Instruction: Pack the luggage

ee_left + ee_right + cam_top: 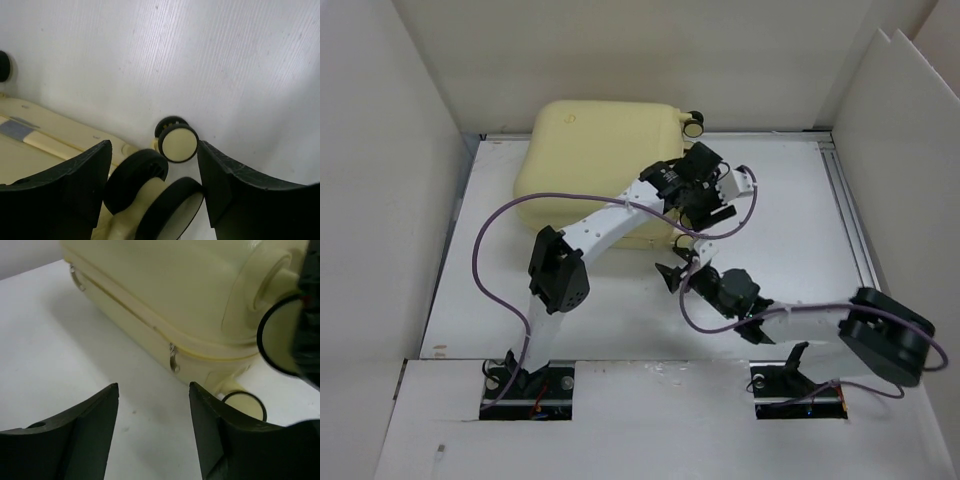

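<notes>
White board walls (380,180) close round a white table (790,230), and the luggage (590,150) lies flat and zipped shut toward 11 o'clock on it, pale yellow, with one small black wheel (695,125) jutting from its far corner at 1 o'clock. From its base at 7 o'clock the left arm reaches across the case's near side to the corner at the case's 4 o'clock. In the left wrist view the left gripper (154,145) stands with its jaws well apart and a double wheel (150,200) of the luggage fills the gap between the black fingers (65,195). Whether the pads press on that wheel or only flank it cannot be told. A second wheel (176,142) sits just beyond the fingertips at 12 o'clock, and the yellow shell runs off toward 9 o'clock. The right gripper (153,385) sits well above the table at the case's 5 o'clock, jaws spread and holding nothing, with only bare table between its fingers (225,435). From there the luggage lies just ahead at 12 to 1 o'clock, apart from the tips, its zip seam and a metal pull (173,360) facing them.
</notes>
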Controlling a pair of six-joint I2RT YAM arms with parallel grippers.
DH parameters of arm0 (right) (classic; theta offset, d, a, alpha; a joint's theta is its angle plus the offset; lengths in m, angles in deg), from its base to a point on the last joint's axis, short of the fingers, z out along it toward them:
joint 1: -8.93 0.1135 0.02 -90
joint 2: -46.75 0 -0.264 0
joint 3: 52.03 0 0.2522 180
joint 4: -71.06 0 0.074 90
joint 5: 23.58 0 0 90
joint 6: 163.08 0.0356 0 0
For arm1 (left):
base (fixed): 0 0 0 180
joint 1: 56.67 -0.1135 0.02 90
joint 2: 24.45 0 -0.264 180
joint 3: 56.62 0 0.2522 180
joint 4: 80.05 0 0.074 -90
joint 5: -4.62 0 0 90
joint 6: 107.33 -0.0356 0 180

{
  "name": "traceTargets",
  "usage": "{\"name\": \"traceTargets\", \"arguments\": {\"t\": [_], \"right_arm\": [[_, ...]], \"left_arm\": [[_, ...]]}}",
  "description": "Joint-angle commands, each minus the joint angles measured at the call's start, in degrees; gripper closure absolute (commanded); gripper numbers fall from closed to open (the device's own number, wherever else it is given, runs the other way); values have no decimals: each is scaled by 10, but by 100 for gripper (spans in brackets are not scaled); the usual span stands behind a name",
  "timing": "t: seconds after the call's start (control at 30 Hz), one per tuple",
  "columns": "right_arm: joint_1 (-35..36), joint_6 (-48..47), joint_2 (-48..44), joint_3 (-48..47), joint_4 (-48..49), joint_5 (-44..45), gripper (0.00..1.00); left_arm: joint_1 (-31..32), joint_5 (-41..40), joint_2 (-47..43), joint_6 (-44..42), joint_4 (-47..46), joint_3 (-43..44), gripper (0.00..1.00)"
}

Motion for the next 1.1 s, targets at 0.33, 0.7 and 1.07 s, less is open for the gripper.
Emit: {"name": "traceTargets", "arguments": {"t": [0.33, 0.7, 1.07], "right_arm": [[15, -29, 280, -130, 246, 116, 50], [15, -13, 322, -183, 167, 195, 62], [4, 10, 326, -175, 145, 166, 93]], "left_arm": [[-21, -13, -27, 28, -74, 50, 100], [-21, -2, -27, 28, -74, 37, 100], [-21, -7, -27, 23, -74, 37, 100]]}}
